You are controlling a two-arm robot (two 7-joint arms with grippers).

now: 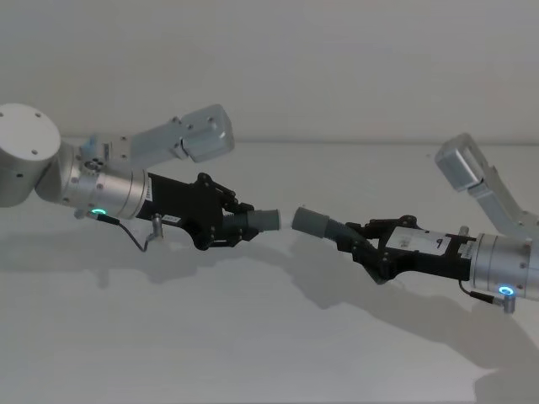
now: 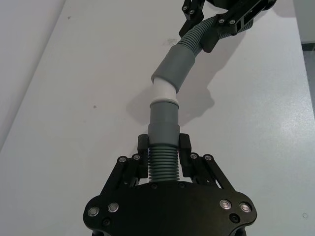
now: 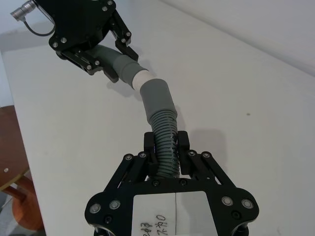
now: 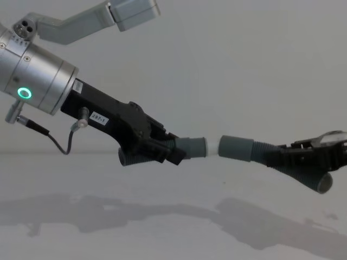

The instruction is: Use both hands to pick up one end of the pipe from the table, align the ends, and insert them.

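1. Left gripper (image 1: 238, 220): raised above the table (image 1: 253, 353) on the left side, pointing toward the centre; jaws clamped on the ribbed body of the left hose piece (image 2: 163, 164), fingers (image 2: 185, 152) pressed against both flanks just behind the cuff.
2. Left cuff (image 1: 269, 220): smooth grey, projecting past the fingertips toward the centre; paler white tip (image 2: 162, 90) at its mouth, seen in the left wrist view.
3. Plain ribbed end of the left hose piece (image 4: 127, 158): protruding behind and below the gripper in the chest view.
4. Right gripper (image 1: 358, 238): raised on the right side, pointing toward the centre and angled slightly upward; jaws closed on the ribbed section of the right hose piece (image 3: 165, 142), fingers (image 3: 183, 150) gripping either side.
5. Right cuff (image 1: 310, 220): wider grey sleeve, extending well forward of the jaws, mouth facing the left cuff.
6. Relation of the two cuffs: end to end at about the same height; white tip bridging the small gap between them, meeting the right cuff's mouth at a slight angle in both wrist views. Depth of entry: cannot tell.
7. Both hose pieces held clear of the table; shadows of arms and hoses cast on the white surface beneath.
8. Green ring (image 4: 24, 93) lit on the left arm.
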